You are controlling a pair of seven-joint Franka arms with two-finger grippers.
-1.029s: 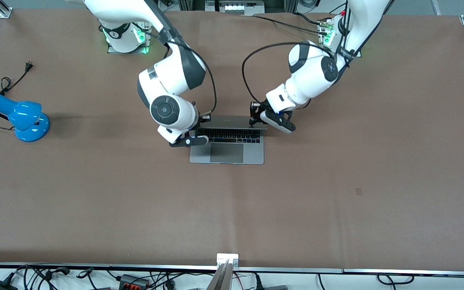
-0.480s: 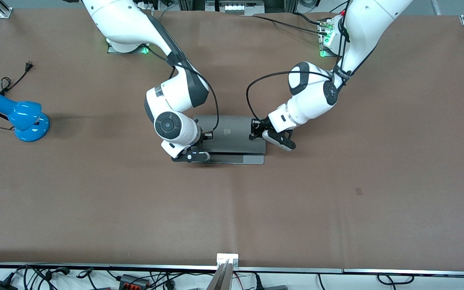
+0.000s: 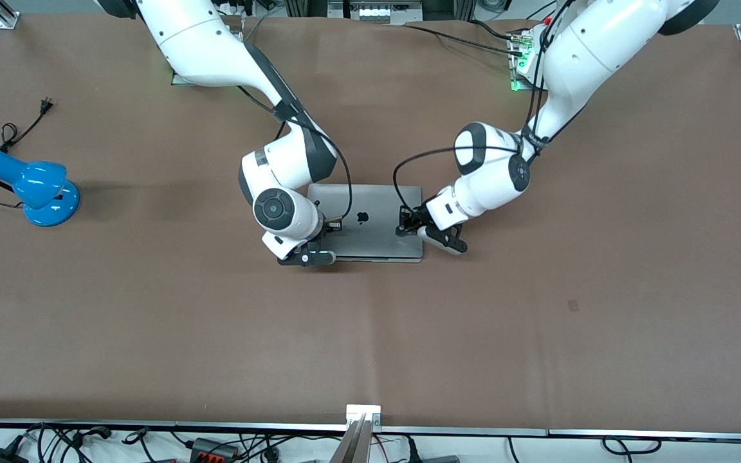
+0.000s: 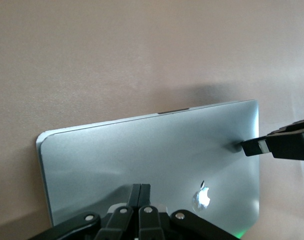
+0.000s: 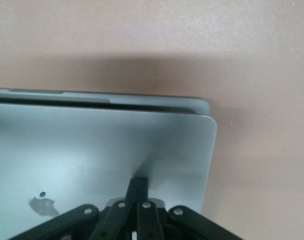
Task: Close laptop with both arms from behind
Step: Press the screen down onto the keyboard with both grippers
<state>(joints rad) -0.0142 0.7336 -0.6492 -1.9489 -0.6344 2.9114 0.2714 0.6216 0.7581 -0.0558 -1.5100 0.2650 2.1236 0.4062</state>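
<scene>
Over the last second the laptop [image 3: 365, 222] lid has swung from upright to nearly flat — the keyboard is now covered, and the right wrist view shows only a thin dark gap at its front edge. Both arms press on the lid with clenched, empty fingers: the left gripper [image 3: 404, 226] at the edge toward the left arm's end, the right gripper [image 3: 327, 225] at the other (neither grasps anything). The close looks almost done. The laptop sits mid-table on the brown mat [image 3: 538, 321]; a blue desk lamp [image 3: 29, 186] stands well apart — cables line the table's edge.
</scene>
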